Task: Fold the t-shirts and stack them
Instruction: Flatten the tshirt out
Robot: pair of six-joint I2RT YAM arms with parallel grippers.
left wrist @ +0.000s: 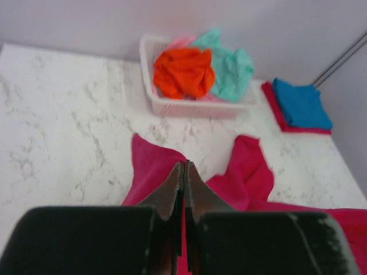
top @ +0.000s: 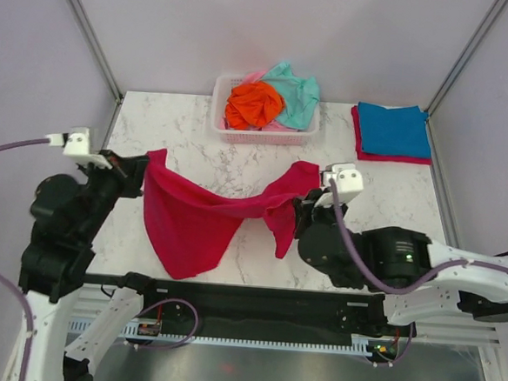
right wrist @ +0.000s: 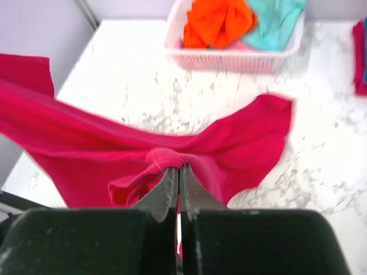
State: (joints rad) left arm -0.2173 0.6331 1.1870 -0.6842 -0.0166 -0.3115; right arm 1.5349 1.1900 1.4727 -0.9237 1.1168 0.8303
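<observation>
Pulling wider can slip the red shirt (top: 190,225) free: your left gripper (left wrist: 184,169) and right gripper (right wrist: 178,171) are pinched closed on thin edges, and it sags over the near table (top: 367,194).

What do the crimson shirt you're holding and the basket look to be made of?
The crimson t-shirt looks like soft matte cloth, probably a cotton knit: it sags and bunches between the left pincer and right pincer. The basket looks like white plastic, seemingly rigid, with slatted moulded walls.
</observation>
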